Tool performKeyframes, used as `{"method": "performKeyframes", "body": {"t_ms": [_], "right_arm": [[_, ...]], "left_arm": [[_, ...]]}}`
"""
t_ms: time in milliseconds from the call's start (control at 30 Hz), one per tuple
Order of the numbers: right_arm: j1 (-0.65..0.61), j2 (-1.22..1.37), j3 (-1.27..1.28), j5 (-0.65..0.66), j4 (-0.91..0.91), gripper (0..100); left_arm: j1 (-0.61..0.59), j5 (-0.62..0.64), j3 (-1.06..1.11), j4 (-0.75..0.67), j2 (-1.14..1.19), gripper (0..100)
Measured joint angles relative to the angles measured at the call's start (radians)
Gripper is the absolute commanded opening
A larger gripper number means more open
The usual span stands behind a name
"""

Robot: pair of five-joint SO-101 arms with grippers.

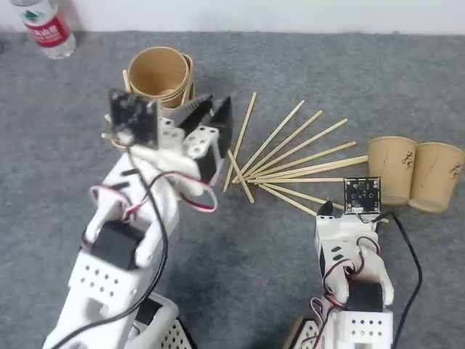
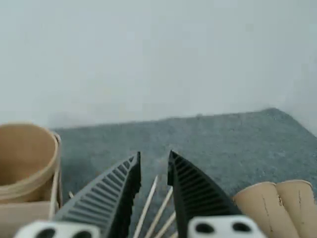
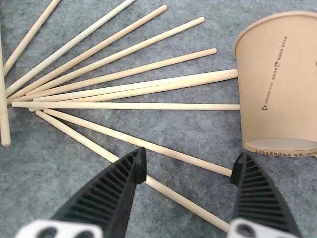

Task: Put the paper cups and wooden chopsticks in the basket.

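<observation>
High view, entry: wooden chopsticks (image 1: 290, 156) fanned on the grey counter (image 1: 290, 65), two paper cups (image 1: 392, 171) lying on their sides just beside the tips; right pincer (image 3: 190, 168) spread wide over the nearest sticks, apparently to straddle one; left pincer (image 2: 153, 188) narrowly parted, empty.

Overhead camera; wrist cameras, only the right one low, likely sharing chopsticks (image 3: 124, 105).

Grey, felt-like carpet (image 1: 240, 254) covers the table and runs back to a plain white wall (image 1: 305, 13). The light is soft and even, with only faint shadows. A plastic bottle (image 1: 45, 27) with a red label sits by the wall, far left.
</observation>
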Motion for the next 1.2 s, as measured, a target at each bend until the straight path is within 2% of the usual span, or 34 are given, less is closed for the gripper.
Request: {"method": "performKeyframes", "body": {"t_ms": [267,467,667,933,1200], "right_arm": [[0.000,0.000,0.000,0.000,0.000,28.4],[0.000,0.000,0.000,0.000,0.000,28.4],[0.000,0.000,0.000,0.000,0.000,28.4],[0.000,0.000,0.000,0.000,0.000,28.4],[0.000,0.000,0.000,0.000,0.000,28.4]], "left_arm": [[0.012,0.227,-0.183,0.199,0.292,10],[0.121,0.330,-0.259,0.327,0.463,18],[0.157,0.345,-0.279,0.331,0.624,19],[0.055,0.362,-0.315,0.331,0.835,19],[0.044,0.399,-0.325,0.279,1.036,19]]}}
